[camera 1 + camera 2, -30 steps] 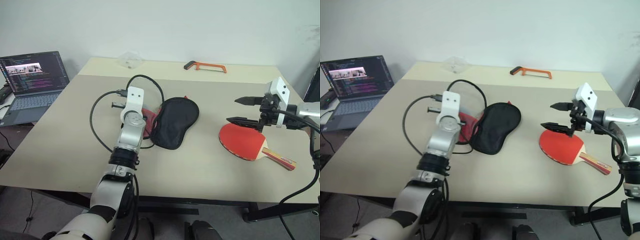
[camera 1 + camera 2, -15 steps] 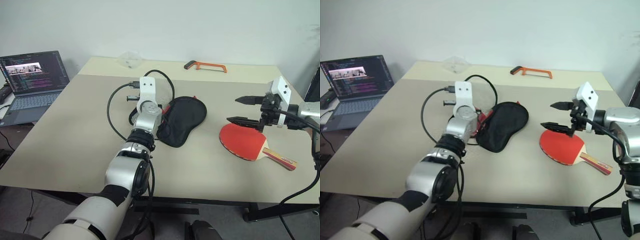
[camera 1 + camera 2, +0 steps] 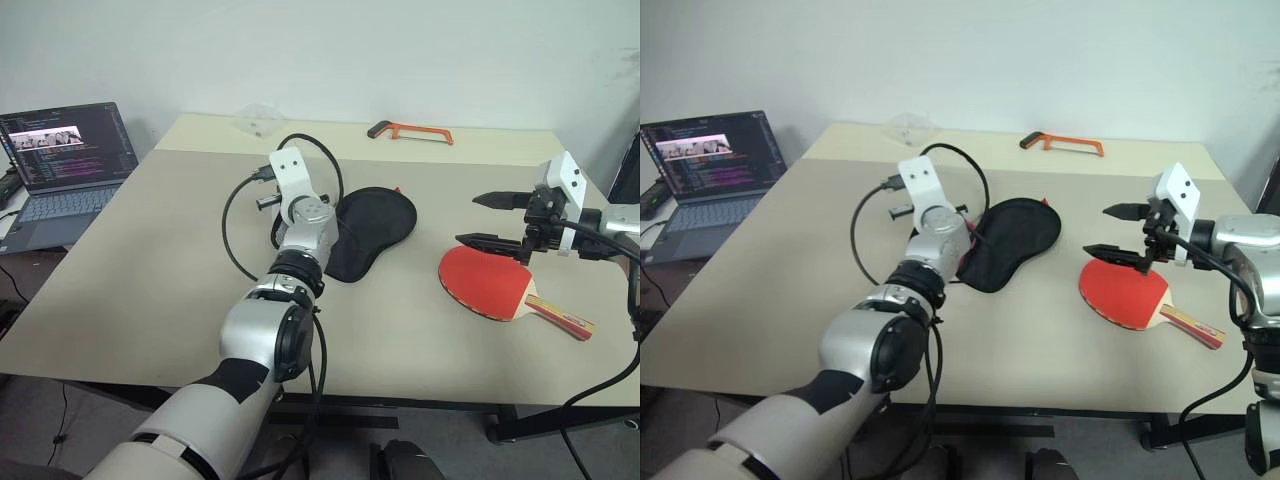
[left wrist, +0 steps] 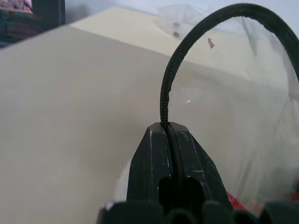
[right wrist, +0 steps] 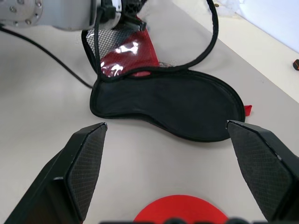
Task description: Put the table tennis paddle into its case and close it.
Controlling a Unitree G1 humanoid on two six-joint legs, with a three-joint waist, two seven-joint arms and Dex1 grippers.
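Left arm reaches forward over the table (image 3: 120,290), forearm long in the middle of the head views, wrist near level. Left gripper (image 4: 167,128) has its 2 black fingers pressed together on the black zip edge of the case (image 3: 372,232); in the left wrist view this edge rises from the fingertips in a curved loop, w/ a clear plastic layer beside it. Right arm comes in from the right side and holds the right gripper (image 3: 489,219) in the air above the far edge of the table tennis paddle (image 3: 486,282), pointing toward the case and a bit downward. Its jaws stand wide apart, nothing between them.

Count: 1 case, black side up, lying near table centre just beside the left wrist; in the right wrist view its narrow end shows red fabric and black mesh. 1 paddle, red face up, flat on the table on the right, handle toward the near right corner, well apart from the case. 1 orange hacksaw (image 3: 410,132) at the far edge, 1 clear plastic piece (image 3: 258,119) at the far left, 1 laptop (image 3: 62,168) on the left, off the table.

Vs. 1 s ago: left arm has swung to the right and a bit up, its wrist has rolled, and the case has shifted w/ it toward the paddle. Right gripper and paddle are unchanged.
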